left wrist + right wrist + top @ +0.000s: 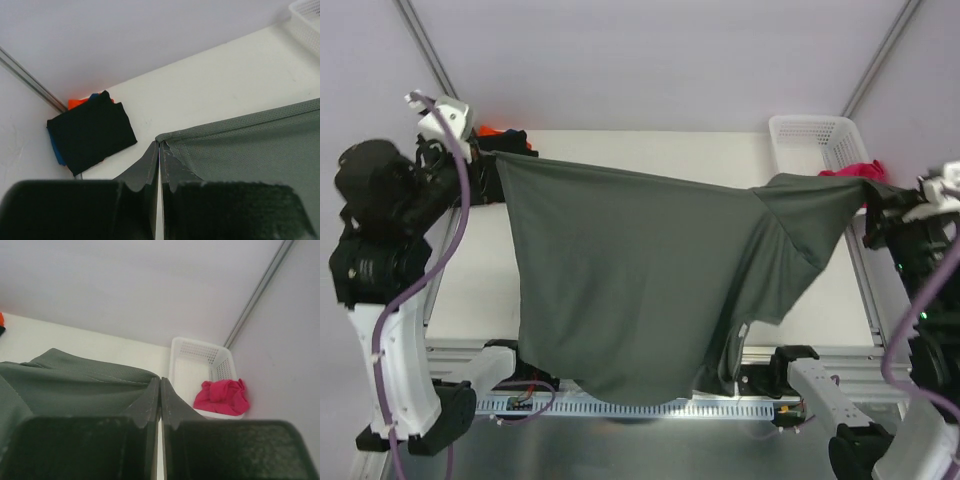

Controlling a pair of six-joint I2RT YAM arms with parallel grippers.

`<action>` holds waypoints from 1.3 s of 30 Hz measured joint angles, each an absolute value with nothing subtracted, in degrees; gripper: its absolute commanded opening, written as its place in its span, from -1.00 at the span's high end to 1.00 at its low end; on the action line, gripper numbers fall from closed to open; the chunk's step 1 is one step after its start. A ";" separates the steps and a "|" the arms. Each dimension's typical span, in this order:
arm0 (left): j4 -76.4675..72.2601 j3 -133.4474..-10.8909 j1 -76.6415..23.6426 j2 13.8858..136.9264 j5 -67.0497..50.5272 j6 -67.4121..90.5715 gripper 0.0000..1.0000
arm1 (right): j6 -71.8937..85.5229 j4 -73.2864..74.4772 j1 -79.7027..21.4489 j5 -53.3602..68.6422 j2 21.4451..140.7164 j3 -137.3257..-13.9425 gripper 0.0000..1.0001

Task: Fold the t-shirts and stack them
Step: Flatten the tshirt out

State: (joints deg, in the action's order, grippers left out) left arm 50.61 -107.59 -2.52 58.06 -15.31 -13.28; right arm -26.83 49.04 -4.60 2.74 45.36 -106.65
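T-shirt cloth, dark grey (620, 270), is hanging stretched in the air between the two arms. The left gripper (159, 146) is pinching one corner of it with its jaws pressed together, and the right gripper (160, 384) is clamping the opposite end the same way, beside what looks like a sleeve. Between those two pinches the top edge is running nearly taut, while the body is sagging in a wide sheet over the table (470, 280) and drooping past its near edge; whether it is touching the surface cannot be told. The fine mesh knit is reading as light, limp and easily creased, so it is likely to slump wherever it is not supported. Corners, hem and shoulder seams are looking like the surest places to grip. At the far left corner a folded stack (92, 132) is lying, black on top with blue and orange peeking out. At the far right a white basket (200, 347) is holding a crumpled pink t-shirt (222, 396).
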 measured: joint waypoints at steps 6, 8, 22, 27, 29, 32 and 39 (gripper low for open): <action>48.66 -106.26 -2.50 64.64 -14.39 -14.74 1.00 | -27.73 45.23 -4.60 3.05 52.80 -103.37 0.99; 48.49 -106.24 -2.50 64.88 -14.37 -14.98 1.00 | -28.21 44.29 -4.60 3.14 54.15 -103.37 0.99; 46.92 -101.60 -2.52 51.11 -14.48 -17.43 1.00 | -29.50 48.01 -4.60 4.60 44.71 -109.03 0.99; 48.14 -101.73 -2.52 45.36 -15.00 -16.62 1.00 | -29.19 53.30 -4.47 4.95 38.74 -113.10 0.99; 49.58 -102.78 -2.52 44.62 -15.22 -15.86 1.00 | -29.21 55.51 -4.36 4.97 38.02 -115.57 0.99; 50.81 -103.68 -2.52 44.29 -15.42 -15.40 1.00 | -29.47 58.00 -4.38 4.80 38.02 -119.70 0.99; 53.17 -104.95 -2.52 44.42 -15.38 -15.68 1.00 | -31.20 58.35 -5.72 4.10 38.02 -119.13 0.99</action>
